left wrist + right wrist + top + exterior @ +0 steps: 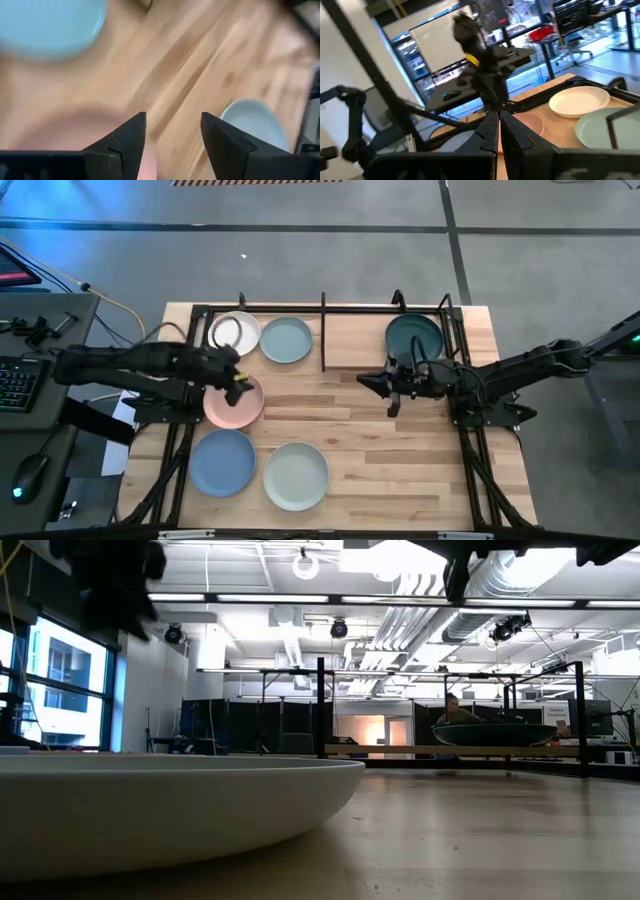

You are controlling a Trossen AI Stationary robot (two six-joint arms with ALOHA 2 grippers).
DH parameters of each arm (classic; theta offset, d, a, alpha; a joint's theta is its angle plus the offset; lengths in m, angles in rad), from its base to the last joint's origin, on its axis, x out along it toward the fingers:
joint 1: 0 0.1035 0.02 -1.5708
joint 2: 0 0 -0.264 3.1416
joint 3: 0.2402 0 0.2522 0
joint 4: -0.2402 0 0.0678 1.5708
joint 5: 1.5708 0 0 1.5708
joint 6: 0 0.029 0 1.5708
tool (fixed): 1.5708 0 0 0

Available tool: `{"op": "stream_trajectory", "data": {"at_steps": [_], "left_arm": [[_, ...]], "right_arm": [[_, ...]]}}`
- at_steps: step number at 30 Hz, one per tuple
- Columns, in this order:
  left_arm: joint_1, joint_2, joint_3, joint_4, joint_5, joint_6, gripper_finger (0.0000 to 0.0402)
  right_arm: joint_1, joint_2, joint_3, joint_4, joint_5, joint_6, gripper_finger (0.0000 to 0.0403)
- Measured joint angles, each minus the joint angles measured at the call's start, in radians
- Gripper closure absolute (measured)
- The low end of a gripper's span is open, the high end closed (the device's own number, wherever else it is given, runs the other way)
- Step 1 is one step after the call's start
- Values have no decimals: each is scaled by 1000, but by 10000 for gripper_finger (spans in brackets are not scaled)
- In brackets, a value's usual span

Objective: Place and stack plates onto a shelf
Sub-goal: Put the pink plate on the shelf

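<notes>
While the arms hang over it, tabletop (pixel 400 450): light wood planks, carrying the shelf along its far edge and the loose plates nearer the front.
shelf (pixel 323 330): thin black rods with a wood floor; the white plate (pixel 234 333) and the sage plate (pixel 287 340) lie side by side on the tabletop to its left, the shelf holds the teal plate (pixel 413 335) alone.
loose plates: pink plate (pixel 234 404) just in front of the white plate; blue plate (pixel 222 463) and mint plate (pixel 296 476) nearer the front edge, close together.
handling, as I'd judge it: stiff, matte, fairly light, shallow; likely to chip if dropped. The raised rim is the only place to pinch, since the flat centre offers nothing.
left end effector (pixel 237 383): fingers spread apart, holding nothing, over the pink plate's far rim.
right end effector (pixel 392 388): fingers pressed together, empty, just in front of the teal plate.
</notes>
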Motion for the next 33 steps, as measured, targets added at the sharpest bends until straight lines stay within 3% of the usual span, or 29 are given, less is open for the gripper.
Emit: {"op": "stream_trajectory", "data": {"at_steps": [5, 10, 17, 23, 33], "left_arm": [[-2, 135, -59, -23, 172, -280, 220], [-47, 248, -78, -17, 279, -387, 220], [-174, 354, -77, 161, 199, -558, 220], [-268, 458, -77, 107, 64, -664, 220], [-288, 558, -77, 101, 5, -615, 221]], "right_arm": [[0, 0, 0, -8, -40, -47, 402], [0, 0, -1, -48, -47, -123, 402], [0, 0, -1, -69, -47, -108, 402], [0, 0, -1, -69, -35, -127, 402], [0, 0, -2, -70, 14, -135, 402]]}}
